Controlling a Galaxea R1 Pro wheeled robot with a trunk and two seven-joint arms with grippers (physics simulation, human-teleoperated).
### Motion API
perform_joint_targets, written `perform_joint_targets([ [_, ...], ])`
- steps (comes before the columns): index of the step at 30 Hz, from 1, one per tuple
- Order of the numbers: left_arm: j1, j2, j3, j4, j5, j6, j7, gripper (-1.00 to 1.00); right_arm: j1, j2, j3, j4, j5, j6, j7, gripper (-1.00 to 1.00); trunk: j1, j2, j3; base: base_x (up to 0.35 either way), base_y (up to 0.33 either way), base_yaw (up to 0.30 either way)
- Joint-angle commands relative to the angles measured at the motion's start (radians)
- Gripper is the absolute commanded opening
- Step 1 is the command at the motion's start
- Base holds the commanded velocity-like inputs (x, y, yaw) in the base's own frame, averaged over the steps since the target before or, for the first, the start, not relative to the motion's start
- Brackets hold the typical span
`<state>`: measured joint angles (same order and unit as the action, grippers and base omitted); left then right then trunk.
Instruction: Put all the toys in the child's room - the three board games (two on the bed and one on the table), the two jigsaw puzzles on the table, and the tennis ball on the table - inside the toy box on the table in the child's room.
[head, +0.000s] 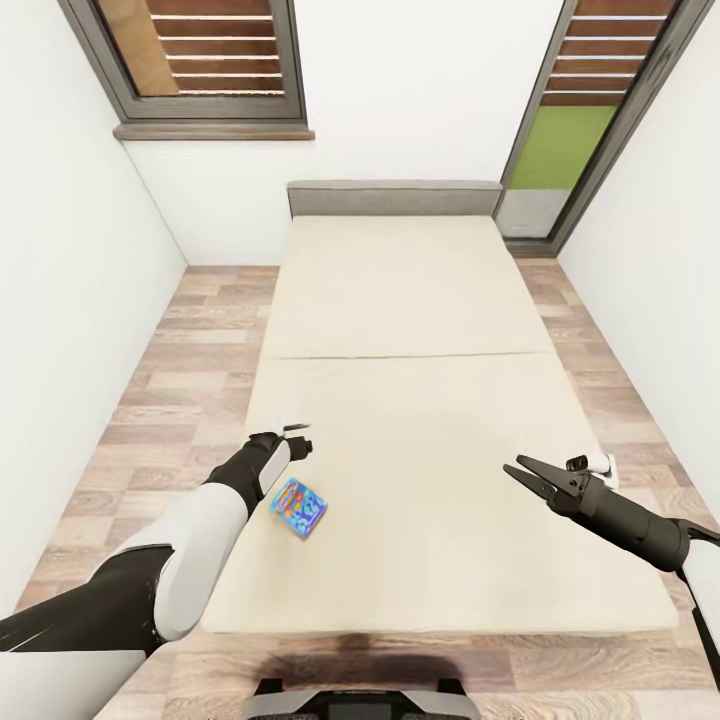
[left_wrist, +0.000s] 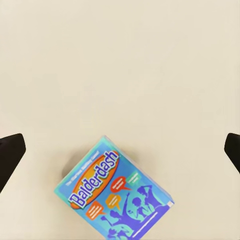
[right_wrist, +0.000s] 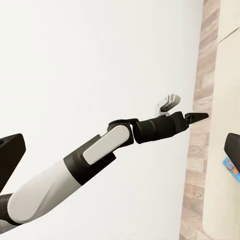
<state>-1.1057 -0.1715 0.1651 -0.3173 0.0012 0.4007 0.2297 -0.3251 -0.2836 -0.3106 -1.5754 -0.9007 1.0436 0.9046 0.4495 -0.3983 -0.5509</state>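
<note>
A light-blue board game (head: 299, 508) with an orange "Balderdash" logo lies flat on the cream bed (head: 420, 300), near its front left corner. The left wrist view looks straight down on the board game (left_wrist: 116, 196). My left gripper (head: 303, 440) hovers just beyond the box, and in its wrist view the left gripper (left_wrist: 121, 150) is open with its dark fingers far apart. My right gripper (head: 518, 466) is open above the bed's right side, empty. The right wrist view catches a corner of the board game (right_wrist: 230, 165) and the left gripper (right_wrist: 198, 116).
The bed fills the middle of a narrow white-walled room with wood-plank floor (head: 170, 390) strips on both sides. A grey headboard (head: 394, 197) stands at the far wall, between a window (head: 200, 55) and a glass door (head: 575, 110). The robot's base (head: 355, 700) stands at the bed's foot.
</note>
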Motion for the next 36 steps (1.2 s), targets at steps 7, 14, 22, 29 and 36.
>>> perform_joint_targets([
  [7,0.0,0.002,0.003,-0.002,0.0,-0.001,0.002,1.0,-0.001,0.0,0.0,0.002,0.005,0.004,0.005,1.0,0.0,-0.002,-0.013,0.0,0.0,0.0],
  [14,0.0,0.003,0.002,-0.002,0.0,-0.009,0.003,1.0,-0.001,0.0,0.001,0.003,0.005,0.004,0.005,1.0,0.0,-0.002,-0.024,0.0,0.0,0.0],
  [22,0.0,0.003,0.004,-0.002,0.0,-0.011,0.003,1.0,-0.001,0.002,0.001,0.003,0.005,0.004,0.004,1.0,0.0,-0.002,-0.038,0.0,0.0,0.0],
  [29,0.0,0.003,0.007,-0.003,0.0,-0.011,0.003,1.0,-0.001,0.004,0.001,0.003,0.005,0.004,0.002,1.0,0.0,-0.002,-0.049,0.0,0.0,0.0],
  [36,-0.001,0.002,0.01,-0.008,0.001,-0.011,0.004,1.0,-0.001,0.005,0.001,0.003,0.005,0.004,-0.007,1.0,0.0,-0.002,-0.061,0.0,0.0,0.0],
])
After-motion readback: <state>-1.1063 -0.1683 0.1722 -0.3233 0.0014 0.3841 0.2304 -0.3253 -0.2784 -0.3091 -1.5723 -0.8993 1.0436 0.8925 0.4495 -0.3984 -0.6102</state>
